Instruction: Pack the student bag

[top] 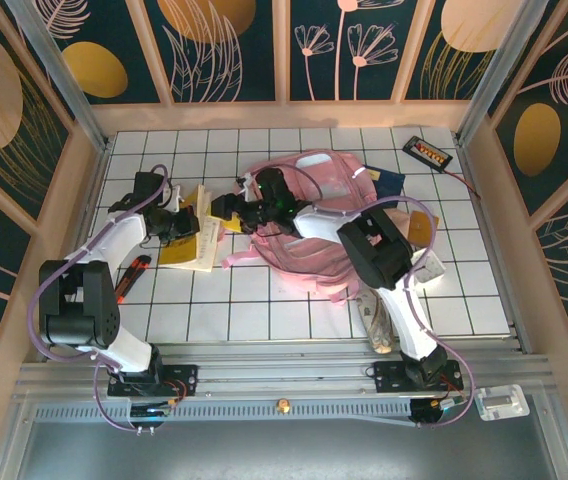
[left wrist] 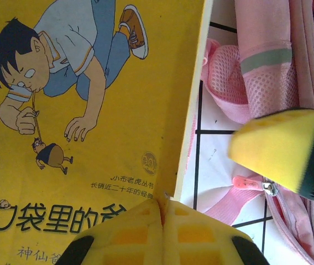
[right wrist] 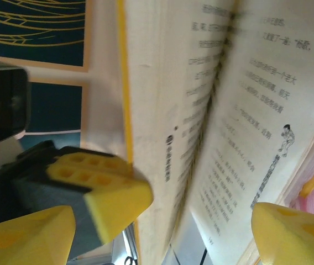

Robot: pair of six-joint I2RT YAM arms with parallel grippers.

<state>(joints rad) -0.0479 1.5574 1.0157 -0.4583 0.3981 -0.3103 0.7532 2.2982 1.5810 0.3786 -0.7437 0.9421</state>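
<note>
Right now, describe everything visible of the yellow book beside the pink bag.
The yellow book is a thin paperback: glossy yellow cover showing a cartoon boy in pale shirt, blue shorts and orange shoes dangling a tiny figure on a string, black Chinese title below. Its cream pages, printed in black, are fanned partly open. It sits just left of the student bag, over the white tiled table. The left jaws are shut on its edge; the right jaws stand open around its pages.

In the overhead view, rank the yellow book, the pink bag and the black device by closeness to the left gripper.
1. yellow book, clamped in the left gripper.
2. student bag, just to its right.
3. black device, far right corner.
</note>
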